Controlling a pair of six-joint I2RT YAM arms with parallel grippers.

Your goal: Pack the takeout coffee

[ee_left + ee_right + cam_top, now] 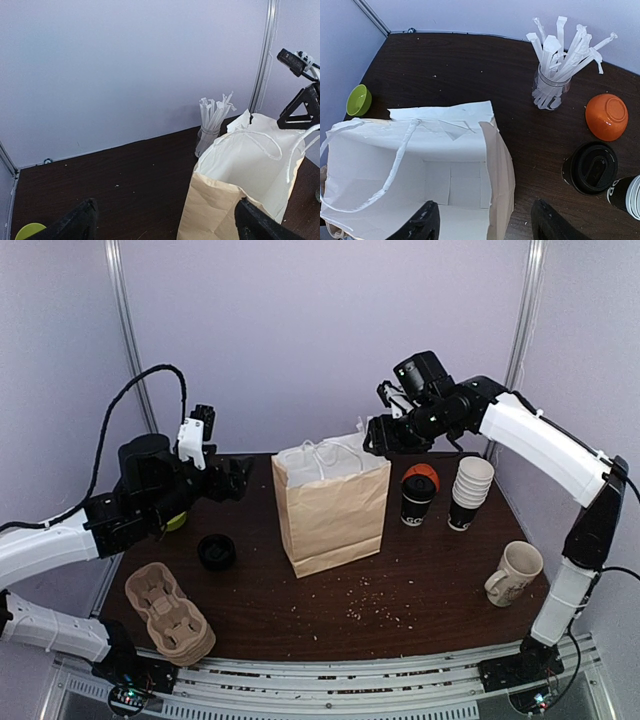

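Takeout coffee (417,502) stands upright on the table (420,590), lid on, just right of the paper bag (330,505) and not yet packed. The bag is upright with its mouth open, and the right wrist view shows nothing inside. The right gripper (385,435) hangs over the bag's right rim, jaws parted and holding nothing. The left gripper (235,478) is spread wide on the bag's left, also empty.

My read: gripping the bag's right rim to adjust the bag comes next, then the cup pick. Take it round the body below the lid and keep it level. Lift it clear of the rim and the white handles (399,157), then lower it to the bag's floor. The left could steady the wall.

Hard to see: both wrist views show the fingertips, but I can't tell whether a right finger touches the paper. The cup's white print looks like "GO". The orange bowl (420,477) sits partly hidden behind the lid.
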